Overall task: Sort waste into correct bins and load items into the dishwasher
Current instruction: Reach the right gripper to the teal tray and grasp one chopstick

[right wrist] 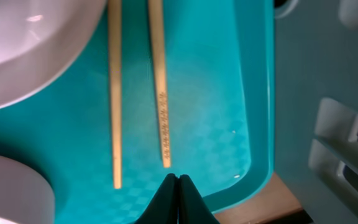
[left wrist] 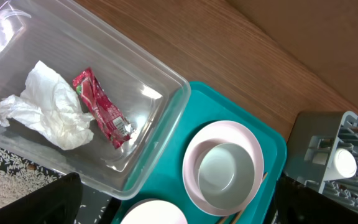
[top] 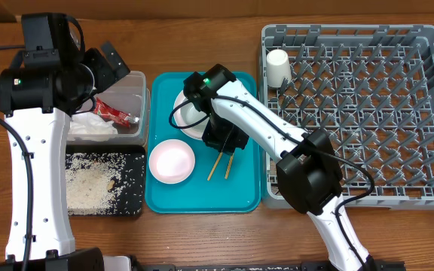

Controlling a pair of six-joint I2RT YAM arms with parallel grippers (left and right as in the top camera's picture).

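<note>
A red wrapper [top: 115,113] and a crumpled white napkin [top: 89,126] lie in the clear tub [top: 143,113]. Rice grains [top: 89,184] lie in the black tray [top: 134,188]. My left gripper [top: 115,64] is open and empty above the tub; its wrist view shows the wrapper [left wrist: 101,107], the napkin [left wrist: 51,106] and the grey-green bowl [left wrist: 225,168] on the pink-white plate [left wrist: 191,168]. My right gripper [top: 224,143] is shut and empty, just above the chopsticks [top: 221,167] on the teal tray. Its fingertips [right wrist: 178,180] are close to the chopstick ends [right wrist: 160,93]. The pink bowl [top: 172,160] stands on the tray. The white cup [top: 278,66] sits in the dish rack [top: 368,113].
The teal tray [top: 239,196] lies between the bins and the rack. The right arm covers most of the plate [top: 183,105]. The rack's left wall is close to the tray's right edge. Bare wood lies in front of the tray.
</note>
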